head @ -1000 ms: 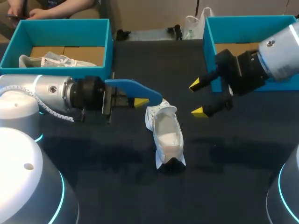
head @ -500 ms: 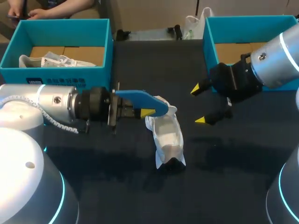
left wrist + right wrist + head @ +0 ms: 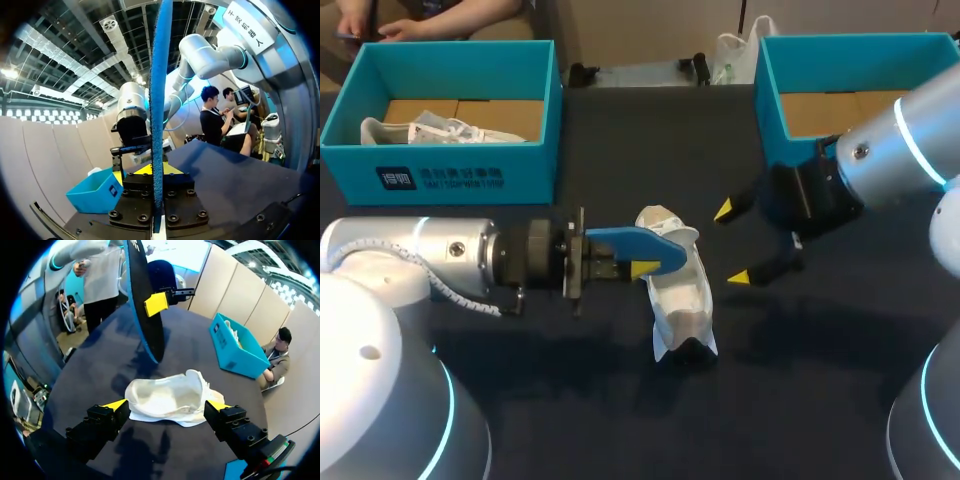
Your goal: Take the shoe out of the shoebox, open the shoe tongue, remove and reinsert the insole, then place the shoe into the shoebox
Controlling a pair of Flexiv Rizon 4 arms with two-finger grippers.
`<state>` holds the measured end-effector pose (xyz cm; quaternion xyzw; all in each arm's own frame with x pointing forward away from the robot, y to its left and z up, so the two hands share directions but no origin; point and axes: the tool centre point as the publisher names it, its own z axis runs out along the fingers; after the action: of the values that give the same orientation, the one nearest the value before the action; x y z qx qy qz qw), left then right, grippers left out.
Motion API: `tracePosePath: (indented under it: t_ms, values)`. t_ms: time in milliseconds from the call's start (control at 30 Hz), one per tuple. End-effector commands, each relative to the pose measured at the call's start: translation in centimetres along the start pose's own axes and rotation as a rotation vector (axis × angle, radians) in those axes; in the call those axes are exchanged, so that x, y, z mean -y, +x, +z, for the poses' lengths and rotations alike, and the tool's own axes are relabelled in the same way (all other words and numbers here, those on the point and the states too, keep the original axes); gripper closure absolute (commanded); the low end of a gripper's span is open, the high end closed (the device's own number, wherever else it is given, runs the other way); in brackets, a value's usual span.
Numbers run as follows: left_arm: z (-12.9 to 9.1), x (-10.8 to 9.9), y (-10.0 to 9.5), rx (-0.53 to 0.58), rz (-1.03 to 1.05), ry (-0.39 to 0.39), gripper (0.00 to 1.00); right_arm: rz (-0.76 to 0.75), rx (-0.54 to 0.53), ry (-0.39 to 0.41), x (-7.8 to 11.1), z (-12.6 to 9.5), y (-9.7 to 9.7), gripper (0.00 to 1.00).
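Observation:
A white shoe point(image 3: 678, 287) lies on the dark table, its opening toward the near side. My left gripper point(image 3: 642, 268) is shut on a blue insole point(image 3: 625, 242), which it holds on edge above the shoe's left side. In the left wrist view the insole point(image 3: 161, 100) stands edge-on between the fingers point(image 3: 150, 169). My right gripper point(image 3: 732, 244) is open just right of the shoe. In the right wrist view the shoe point(image 3: 167, 397) lies ahead of the open gripper point(image 3: 166, 406), between its yellow tips, with the insole point(image 3: 142, 305) beyond it.
A teal shoebox point(image 3: 535, 150) at the far left holds another white shoe point(image 3: 430, 130). A second teal shoebox point(image 3: 770, 90) stands at the far right with a bare cardboard floor. Both boxes also show in the wrist views: right box point(image 3: 95, 192), left box point(image 3: 235, 347).
My left gripper has carried the insole toward the near side and to the right, over the shoe. My right gripper has come left and nearer, closing in on the shoe.

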<state>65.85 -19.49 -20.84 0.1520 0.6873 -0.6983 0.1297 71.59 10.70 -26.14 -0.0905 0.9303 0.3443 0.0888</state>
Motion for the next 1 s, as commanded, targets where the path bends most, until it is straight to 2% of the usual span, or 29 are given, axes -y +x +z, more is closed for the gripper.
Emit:
tracePosePath:
  t_ms: [33,867,933,1000]
  values:
    - [0.78,-0.26,0.1,0.017,0.0,-0.005,1.0,0.026,0.005,0.007,0.4,1.67,-0.19,0.0]
    - [0.78,-0.26,0.1,0.017,0.0,-0.005,1.0,0.026,0.005,0.007,0.4,1.67,-0.19,0.0]
    - [0.78,-0.26,0.1,0.017,0.0,-0.005,1.0,0.038,0.005,0.056,0.59,1.74,0.01,0.0]
    - [0.78,-0.26,0.1,0.017,0.0,-0.005,1.0,0.039,0.026,0.073,0.95,1.9,0.15,0.0]
